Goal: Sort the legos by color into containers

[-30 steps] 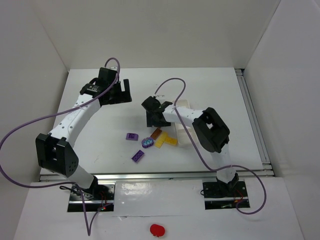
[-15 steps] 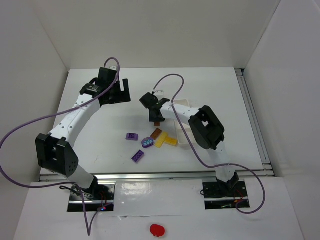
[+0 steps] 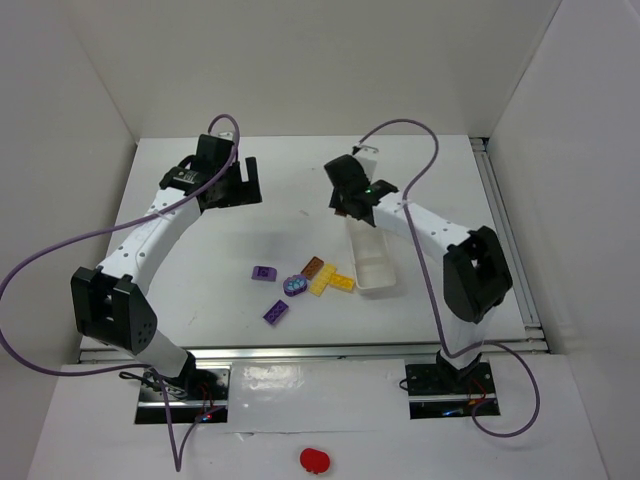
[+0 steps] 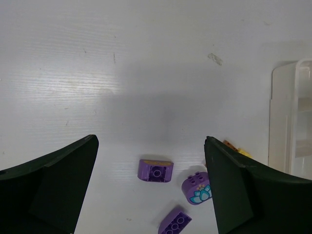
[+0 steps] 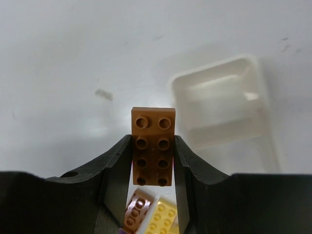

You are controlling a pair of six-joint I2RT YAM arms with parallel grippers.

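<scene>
The sorting seemed barely begun: the right fingers gripped one brown brick near the far end of the tray, which looked empty, the left fingers stood open, and the other legos lay on the worktop.

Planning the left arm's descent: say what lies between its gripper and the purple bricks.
Top view: only bare table between left gripper and purple bricks.
</scene>
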